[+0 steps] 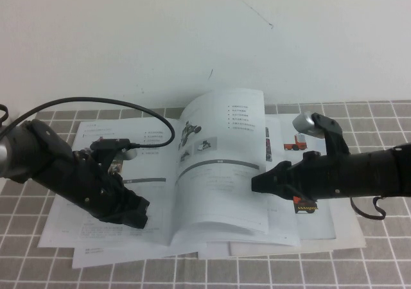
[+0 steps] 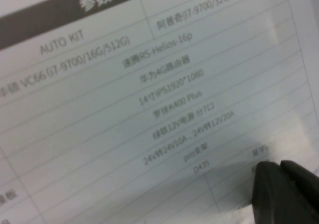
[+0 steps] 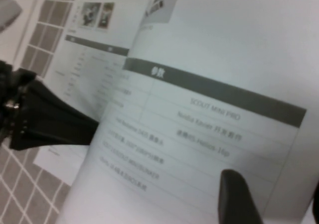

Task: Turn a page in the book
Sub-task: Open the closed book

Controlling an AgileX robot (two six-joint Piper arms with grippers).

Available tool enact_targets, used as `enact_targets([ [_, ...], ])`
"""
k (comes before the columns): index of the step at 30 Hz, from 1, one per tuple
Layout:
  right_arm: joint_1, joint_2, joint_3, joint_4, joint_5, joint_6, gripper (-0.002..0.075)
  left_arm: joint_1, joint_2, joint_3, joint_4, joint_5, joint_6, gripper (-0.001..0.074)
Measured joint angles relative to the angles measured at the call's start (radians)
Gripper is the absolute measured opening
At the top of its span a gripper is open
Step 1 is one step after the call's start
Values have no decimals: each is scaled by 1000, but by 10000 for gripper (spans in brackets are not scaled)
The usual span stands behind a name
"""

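Note:
The book [image 1: 154, 167] lies open on the table, a white booklet with fine-print tables. My left gripper [image 1: 138, 215] is shut and rests its tips on the left-hand page, whose table print fills the left wrist view [image 2: 149, 84] beside the gripper [image 2: 279, 184]. The page [image 1: 221, 167], with a dark rover, two thumbnails and a grey bar, is lifted and curves up from the spine. My right gripper [image 1: 257, 183] is at its right edge. In the right wrist view the page [image 3: 209, 109] lies between the gripper's [image 3: 279, 204] jaws, which stand apart, one finger [image 3: 239, 199] on its printed face.
A booklet with red trucks [image 1: 298, 141] lies under the book at the right. Plain white sheets [image 1: 347, 234] stick out below and to the right. A grey checked cloth [image 1: 385, 263] covers the table, and a white wall [image 1: 192, 32] stands behind.

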Motion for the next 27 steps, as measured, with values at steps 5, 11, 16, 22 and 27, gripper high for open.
enact_targets([
  [5,0,0,-9,15,115,-63,326,0,0,0,0,2,0,-4],
  [11,0,0,-66,18,226,-75,326,0,0,0,0,2,4,-4],
  [16,0,0,-125,18,303,-83,326,0,0,0,0,4,3,-4],
  [22,0,0,-187,18,400,-111,327,0,0,0,0,4,3,-4],
  [27,0,0,-198,18,410,-149,327,0,0,0,0,4,3,-4],
])
